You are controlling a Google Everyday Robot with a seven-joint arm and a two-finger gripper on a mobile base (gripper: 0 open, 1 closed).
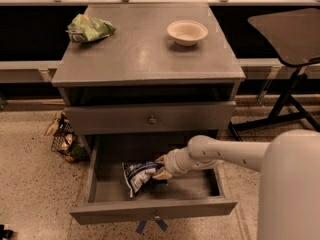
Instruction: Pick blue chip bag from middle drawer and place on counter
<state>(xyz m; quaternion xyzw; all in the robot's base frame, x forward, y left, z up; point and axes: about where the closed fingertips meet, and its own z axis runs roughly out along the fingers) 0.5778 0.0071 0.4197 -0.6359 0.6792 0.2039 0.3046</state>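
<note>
The middle drawer (200,207) stood pulled well out under the shut upper drawer (150,118), its front panel nearest the cam and its low side walls L & R boxing in the floor. The blue chip bag (138,174) lay inside, left of centre, tilted, apart from the left wall and just back from the front panel. Bare drawer floor showed to the right of the bag, under the arm, and a strip to its left. The upper drawer's front hung over the back part of the opening, so free room above the bag was toward the front. The white arm (227,153) came in from the robot's body (292,184) at the right, crossing over the drawer's right wall, roughly level w/ a slight downward slope, wrist pointing left. The gripper (159,167) sat low in the drawer at the bag's right end, its tan fingers (162,174) one behind and one in front of that end, pinching it. Up top, the counter surface (145,51) carried a green snack bag (89,28) at the back-left corner and a bowl (187,32) back-right, w/ bare room across the middle & front edge. A dark table (287,34) stood near the cabinet's right side.
</note>
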